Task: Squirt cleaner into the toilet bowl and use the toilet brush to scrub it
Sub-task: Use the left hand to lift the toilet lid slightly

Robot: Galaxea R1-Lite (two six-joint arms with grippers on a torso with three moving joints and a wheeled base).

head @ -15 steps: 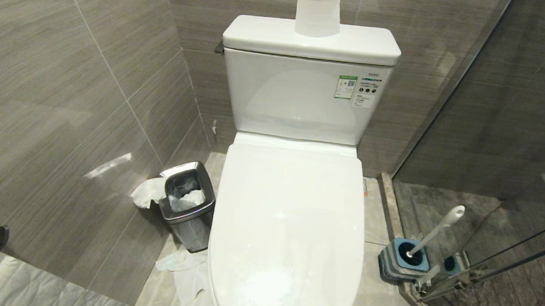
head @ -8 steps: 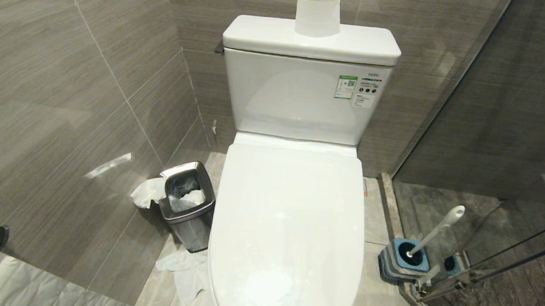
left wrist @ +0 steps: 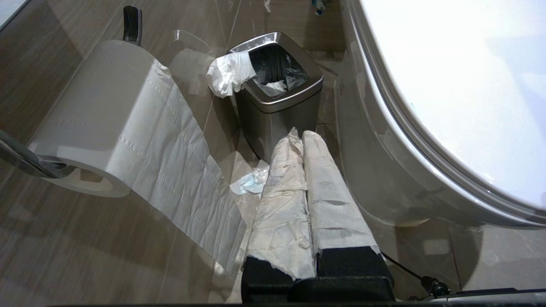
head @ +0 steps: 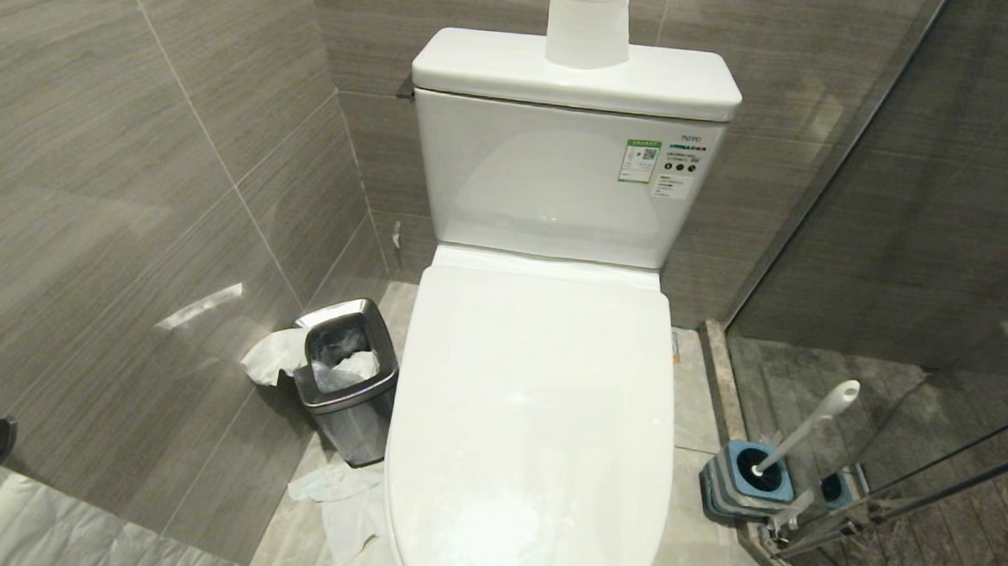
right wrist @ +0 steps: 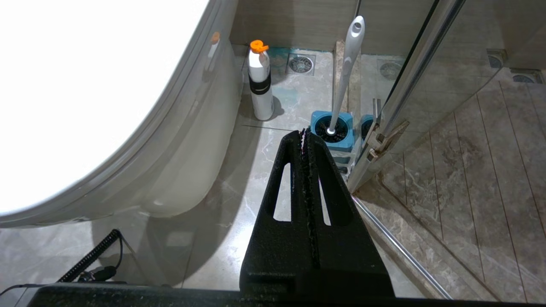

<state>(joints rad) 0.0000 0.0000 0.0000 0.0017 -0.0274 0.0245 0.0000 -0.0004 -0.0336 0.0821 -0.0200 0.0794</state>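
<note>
The toilet bowl (head: 531,422) fills the middle of the head view with its white lid down, so its inside is hidden. The toilet brush (head: 812,420) leans in a blue-and-grey holder (head: 739,489) on the floor to its right. Neither arm shows in the head view. My right gripper (right wrist: 305,132) is shut and empty, low beside the bowl (right wrist: 183,162), with the toilet brush (right wrist: 347,64) just beyond its tips. The cleaner (right wrist: 261,81), a white bottle with an orange cap, stands farther back against the bowl. My left gripper (left wrist: 302,134), its fingers wrapped in white paper, is shut and empty.
A square steel bin (head: 348,378) stands left of the toilet with crumpled tissue (head: 337,499) on the floor around it. A paper roll (left wrist: 106,123) hangs on the left wall. Another roll (head: 588,20) stands on the tank. A glass shower door (right wrist: 409,76) closes the right side.
</note>
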